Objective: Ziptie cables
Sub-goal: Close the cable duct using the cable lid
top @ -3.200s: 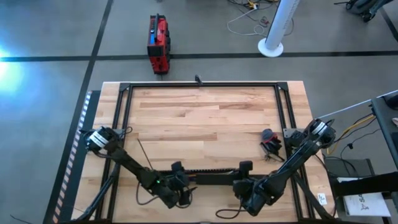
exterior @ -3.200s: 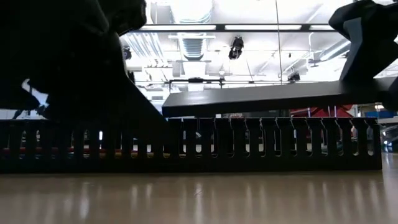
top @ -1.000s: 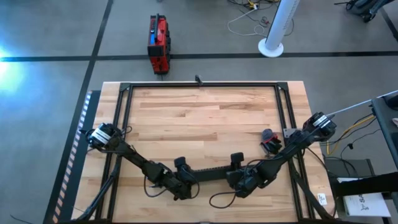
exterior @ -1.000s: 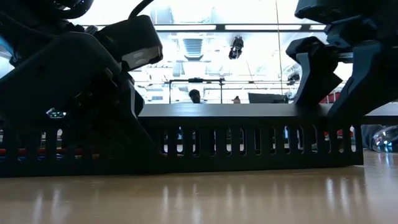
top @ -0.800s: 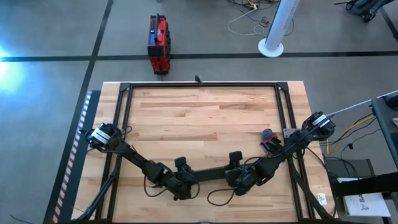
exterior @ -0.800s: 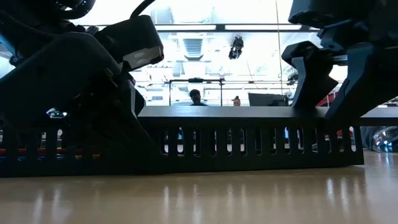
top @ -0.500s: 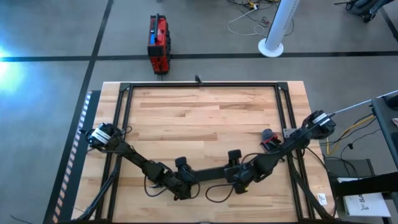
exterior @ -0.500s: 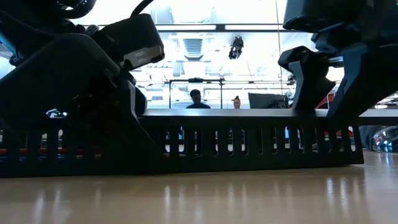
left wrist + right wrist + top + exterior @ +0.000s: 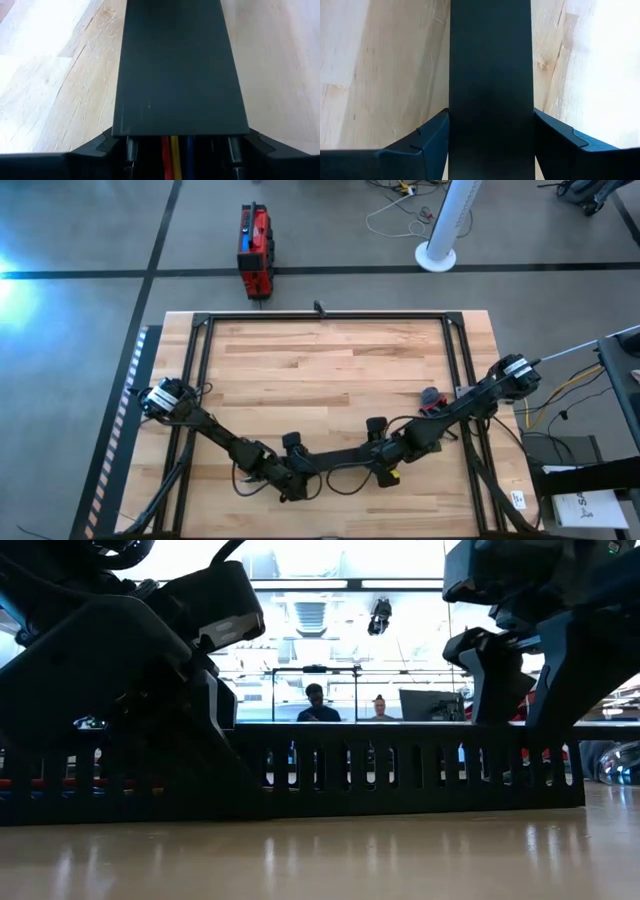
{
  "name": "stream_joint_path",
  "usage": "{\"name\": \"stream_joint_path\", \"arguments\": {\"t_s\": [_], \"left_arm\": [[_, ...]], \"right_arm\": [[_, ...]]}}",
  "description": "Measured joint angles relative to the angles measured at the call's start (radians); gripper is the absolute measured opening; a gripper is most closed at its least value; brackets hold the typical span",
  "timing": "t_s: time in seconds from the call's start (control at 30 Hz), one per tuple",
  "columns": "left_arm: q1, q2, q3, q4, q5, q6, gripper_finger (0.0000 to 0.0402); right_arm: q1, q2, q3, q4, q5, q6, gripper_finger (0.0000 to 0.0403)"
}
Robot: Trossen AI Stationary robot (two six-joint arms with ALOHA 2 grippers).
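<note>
The left gripper (image 9: 300, 463) is clenched on a black slotted duct, just past the end of a flat black cover bar (image 9: 340, 456), its fingers (image 9: 107, 142) pressed against the duct's two side walls; the right gripper (image 9: 385, 460) grasps the cover bar partway along, its fingers (image 9: 432, 137) flanking it likewise; the cover bar sits on top of the black slotted duct (image 9: 400, 775) lying low across the near part of the wooden bench (image 9: 320, 370); the cables (image 9: 175, 160), red, yellow and blue strands, lie inside the duct beneath the cover, seen at the left gripper's end; a small dark tangle with a red clip (image 9: 430, 402) rests near the right arm; two people (image 9: 318, 705) show in the room beyond the bench.
</note>
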Motion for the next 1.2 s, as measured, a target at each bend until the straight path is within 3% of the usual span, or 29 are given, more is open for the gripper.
{"name": "stream_joint_path", "arguments": {"t_s": [0.23, 0.73, 1.2], "left_arm": [[0.0, 0.0, 0.0, 0.001, 0.0, 0.001, 0.0225], [-0.001, 0.0, 0.0, 0.006, -0.002, 0.012, 0.0218], [-0.001, 0.0, 0.0, 0.007, -0.008, 0.006, 0.0222]], "right_arm": [[-0.007, 0.0, 0.0, 0.001, -0.011, 0.011, 0.0219], [-0.073, 0.012, 0.0, 0.012, -0.177, 0.033, 0.0219], [-0.073, 0.027, 0.017, 0.019, -0.192, 0.038, 0.0219]]}}
